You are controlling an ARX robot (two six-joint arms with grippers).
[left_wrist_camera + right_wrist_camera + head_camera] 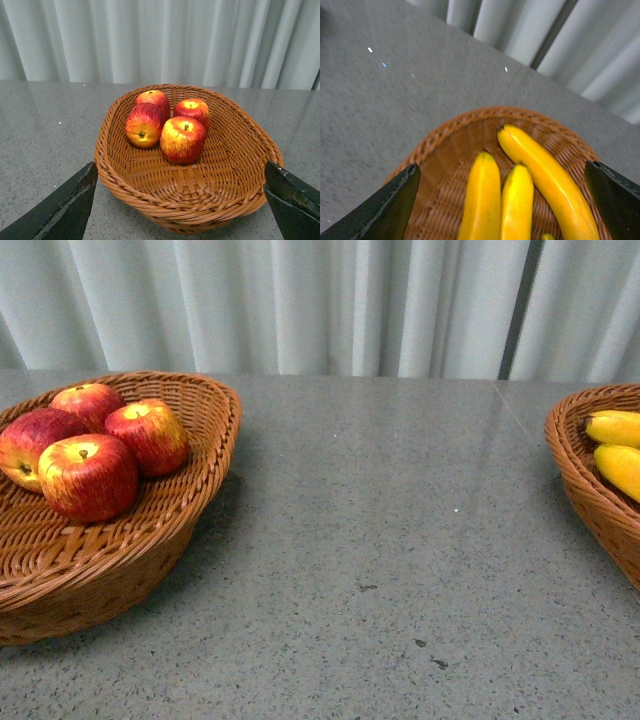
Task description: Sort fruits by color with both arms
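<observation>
Several red apples with yellow patches (88, 476) lie together in a woven basket (200, 490) at the table's left. Two yellow bananas (615, 427) show in a second woven basket (575, 475) at the right edge. Neither arm appears in the front view. In the left wrist view my left gripper (181, 172) stands open, above the near rim of the apple basket (225, 185), with the apples (183, 139) beyond its fingers. My right gripper (502, 170) is open above three bananas (545, 175) lying in their basket (445, 135). Nothing is held by either gripper.
A grey speckled tabletop (400, 540) stretches between the two baskets, with a few small dark specks (438, 662) near the front. A pale pleated curtain (300, 300) hangs behind the table's far edge.
</observation>
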